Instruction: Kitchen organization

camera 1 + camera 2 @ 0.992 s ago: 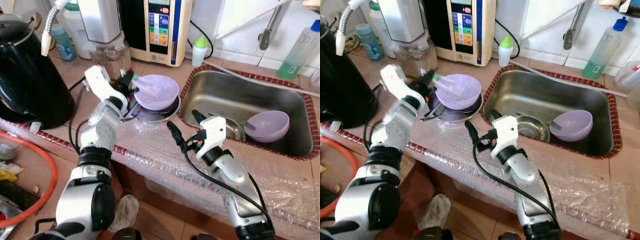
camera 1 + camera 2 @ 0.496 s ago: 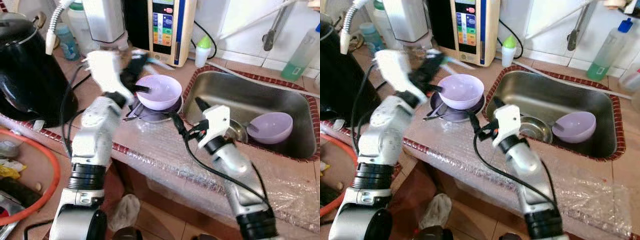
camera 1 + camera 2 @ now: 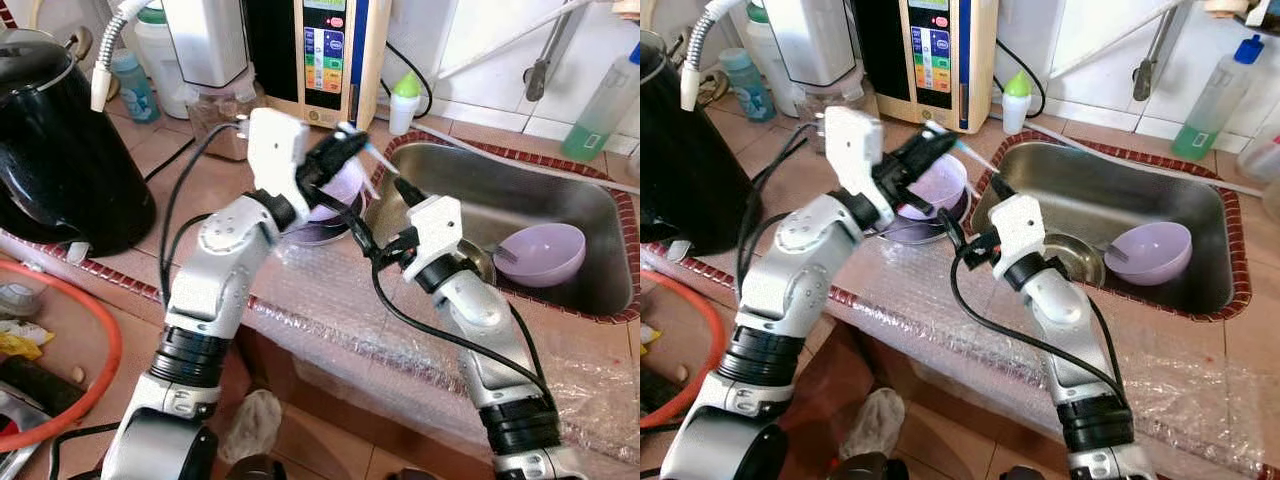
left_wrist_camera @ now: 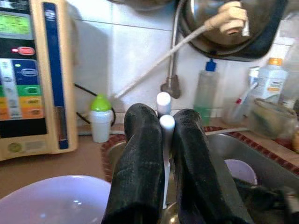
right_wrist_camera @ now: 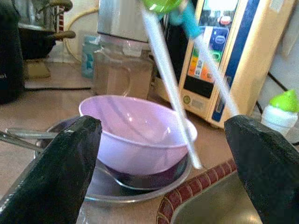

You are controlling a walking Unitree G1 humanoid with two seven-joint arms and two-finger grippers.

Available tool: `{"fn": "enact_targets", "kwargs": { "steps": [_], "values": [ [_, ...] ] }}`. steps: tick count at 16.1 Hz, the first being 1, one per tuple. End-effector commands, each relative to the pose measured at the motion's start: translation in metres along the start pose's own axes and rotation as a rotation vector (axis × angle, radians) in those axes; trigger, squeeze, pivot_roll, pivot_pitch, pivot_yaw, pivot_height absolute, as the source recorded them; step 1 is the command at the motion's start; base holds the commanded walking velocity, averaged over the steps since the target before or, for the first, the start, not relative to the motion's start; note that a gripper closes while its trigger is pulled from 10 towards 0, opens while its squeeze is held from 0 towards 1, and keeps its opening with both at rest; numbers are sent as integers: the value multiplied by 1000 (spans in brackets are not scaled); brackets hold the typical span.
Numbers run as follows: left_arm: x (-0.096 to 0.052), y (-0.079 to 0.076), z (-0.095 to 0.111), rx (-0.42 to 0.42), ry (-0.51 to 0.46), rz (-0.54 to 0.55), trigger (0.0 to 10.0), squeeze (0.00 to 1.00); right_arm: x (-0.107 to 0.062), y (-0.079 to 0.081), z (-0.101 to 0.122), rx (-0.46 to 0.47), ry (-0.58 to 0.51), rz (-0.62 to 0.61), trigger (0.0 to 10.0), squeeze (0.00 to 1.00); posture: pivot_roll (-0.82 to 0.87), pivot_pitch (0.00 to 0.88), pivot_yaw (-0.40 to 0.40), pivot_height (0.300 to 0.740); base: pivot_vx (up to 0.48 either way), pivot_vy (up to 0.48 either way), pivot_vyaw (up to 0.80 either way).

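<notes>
Left wrist view gives it away: the left pincer (image 4: pixel 164 154) is clenched on two white sticks (image 4: pixel 166 128), lifted over the purple bowl (image 5: pixel 135 133) on the bench (image 3: pixel 200 185). Just beside the sink (image 3: pixel 500 190), the right pincer (image 3: pixel 375 215) gapes, fingers spread, angled toward that bowl. A second bowl (image 3: pixel 545 255) sits in the sink.

two lilac bowls: one bowl (image 3: pixel 940 182) on the bench, one bowl (image 3: pixel 1148 250) in the sink (image 3: pixel 1110 200). two white sticks (image 4: pixel 164 122) clamped together in the left hand (image 4: pixel 163 154). one dark plate (image 5: pixel 140 179) under the bench bowl. one black kettle (image 3: pixel 55 150). one water machine with a coloured panel (image 3: pixel 935 50). one small green-capped bottle (image 3: pixel 1014 100). one blue-capped bottle of green liquid (image 3: pixel 1210 100). one tap (image 3: pixel 1145 60). two robot hands, left and right (image 3: pixel 970 225).
</notes>
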State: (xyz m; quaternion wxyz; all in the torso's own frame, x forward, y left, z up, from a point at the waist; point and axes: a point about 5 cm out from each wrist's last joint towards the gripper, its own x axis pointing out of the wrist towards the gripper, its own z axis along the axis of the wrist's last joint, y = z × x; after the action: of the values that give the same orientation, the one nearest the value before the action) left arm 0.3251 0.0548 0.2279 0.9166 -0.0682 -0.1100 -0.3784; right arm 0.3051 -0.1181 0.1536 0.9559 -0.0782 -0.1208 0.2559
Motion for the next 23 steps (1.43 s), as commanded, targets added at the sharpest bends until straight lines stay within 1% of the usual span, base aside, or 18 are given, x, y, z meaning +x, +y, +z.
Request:
{"fn": "enact_targets", "kwargs": {
  "steps": [1,2,3,7,11,13,16,18,23],
  "values": [
    [2,-4,4,22,0,-25,0,0,4,-2,5,-13,-25,-5,9176,0,-23,0,94,740,0,0,0],
    [4,-7,3,23,2,-28,0,0,7,-1,3,2,-21,-10,1647,0,-22,0,94,740,0,0,0],
    [5,-8,2,21,3,-32,0,0,10,-1,1,13,-19,-14,0,0,-22,0,94,740,0,0,0],
    [7,-12,2,6,8,-41,0,0,19,-1,0,23,-27,-20,0,0,-17,0,90,740,0,0,0],
    [5,-16,-2,1,19,-51,0,0,33,-2,0,27,-38,-26,0,0,-13,0,82,740,0,0,0],
    [5,-14,-4,0,26,-43,0,0,38,-3,2,30,-54,-22,0,0,-11,0,80,740,0,0,0],
    [4,-13,-5,1,30,-36,0,0,40,-4,3,35,-62,-19,0,0,-10,0,80,740,0,0,0],
    [3,-11,-7,7,36,-28,0,0,39,-8,3,33,-70,-22,0,0,-11,0,83,740,0,0,0],
    [3,-8,-10,31,49,-23,0,0,37,-13,3,22,-76,-28,0,0,-15,0,91,740,0,0,0]
  ]
}}
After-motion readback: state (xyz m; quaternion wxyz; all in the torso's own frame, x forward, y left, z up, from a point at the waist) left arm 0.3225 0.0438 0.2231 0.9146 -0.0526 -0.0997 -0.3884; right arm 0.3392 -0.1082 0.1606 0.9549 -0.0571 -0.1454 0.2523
